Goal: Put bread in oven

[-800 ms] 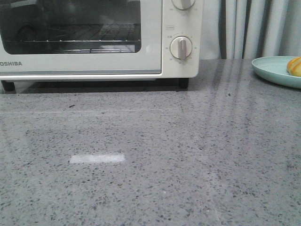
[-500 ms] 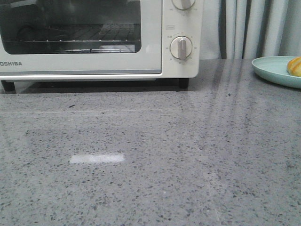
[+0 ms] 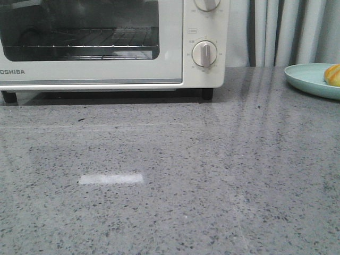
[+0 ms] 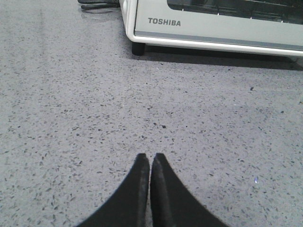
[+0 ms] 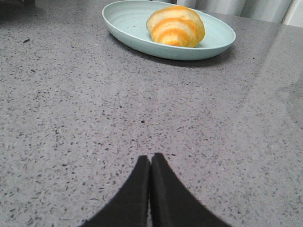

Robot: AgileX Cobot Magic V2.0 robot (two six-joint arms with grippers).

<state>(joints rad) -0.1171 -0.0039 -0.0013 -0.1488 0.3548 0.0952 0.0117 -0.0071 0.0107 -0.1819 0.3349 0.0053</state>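
Observation:
The cream-white Toshiba oven [image 3: 106, 74] stands at the back left of the grey counter with its glass door closed; its lower front [image 4: 213, 28] also shows in the left wrist view. The bread [image 5: 175, 26], a golden roll with paler stripes, lies on a pale green plate [image 5: 128, 19] at the far right, and only its edge [image 3: 333, 75] shows in the front view. My left gripper [image 4: 150, 156] is shut and empty above bare counter, some way in front of the oven. My right gripper [image 5: 150, 156] is shut and empty, well short of the plate.
Pale curtains [image 3: 289, 32] hang behind the counter to the right of the oven. Two round dial knobs [image 3: 204, 54] sit on the oven's right panel. A dark cable [image 4: 97, 4] lies beside the oven's left side. The plate [image 3: 308, 79] is cut off by the front view's right edge.

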